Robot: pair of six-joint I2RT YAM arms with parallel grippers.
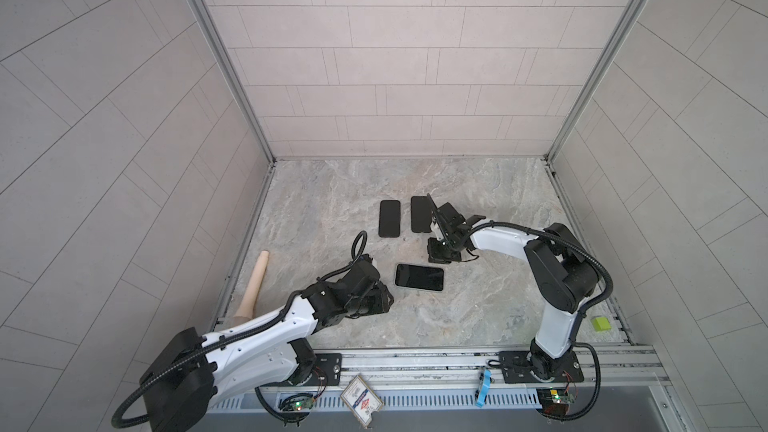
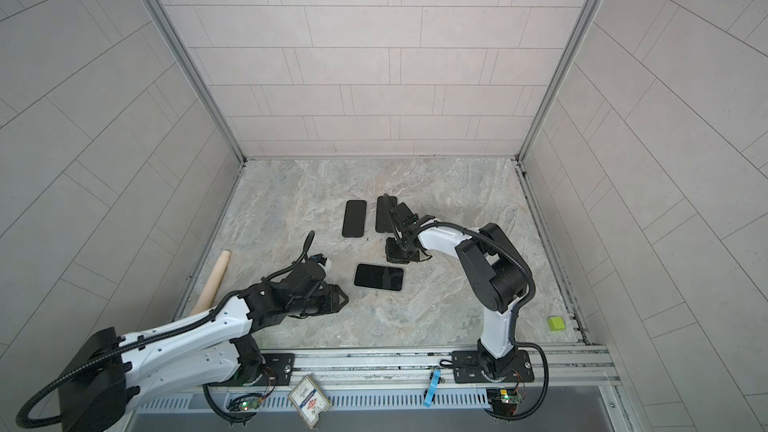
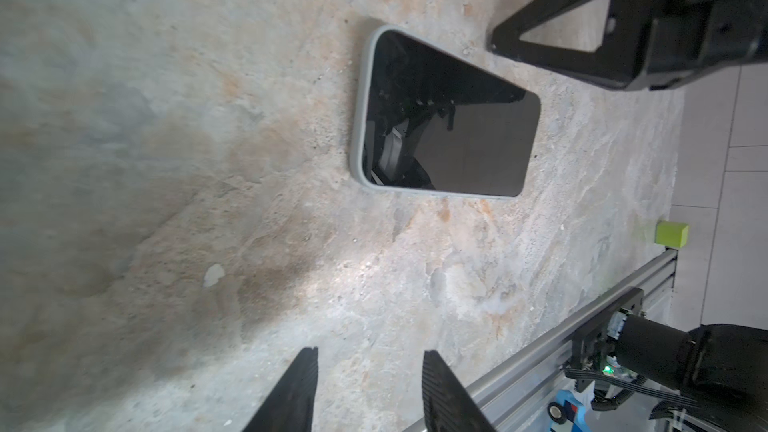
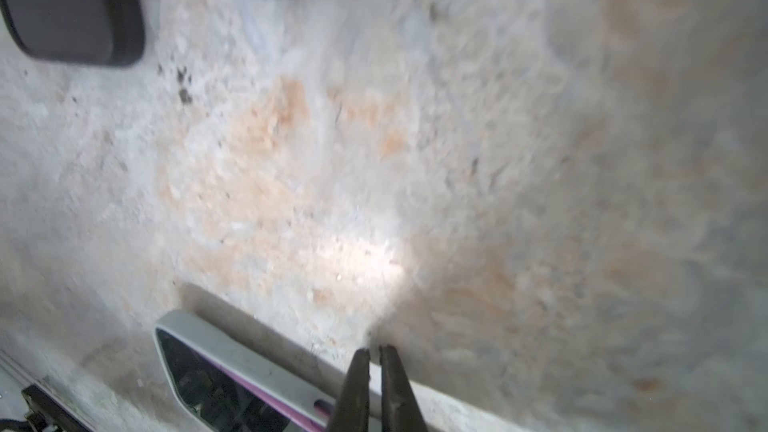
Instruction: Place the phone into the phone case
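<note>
1. The phone (image 1: pixel 419 277) lies screen-up in the grey phone case (image 3: pixel 358 118) mid-table, long axis along the front edge
2. The right gripper (image 4: pixel 375 352), pinched together and empty, hangs at the case's far long rim; the left gripper (image 3: pixel 370 353), spread and empty, sits off a short end
3. A purple strip (image 4: pixel 257 384) there suggests poor seating, though blur obscures it

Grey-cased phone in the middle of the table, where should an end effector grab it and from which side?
The grey-cased phone lies flat, screen up, on the table, so only its thin rim offers opposing faces. Probably pinch across the two long edges near mid-length, coming straight down from above.
</note>
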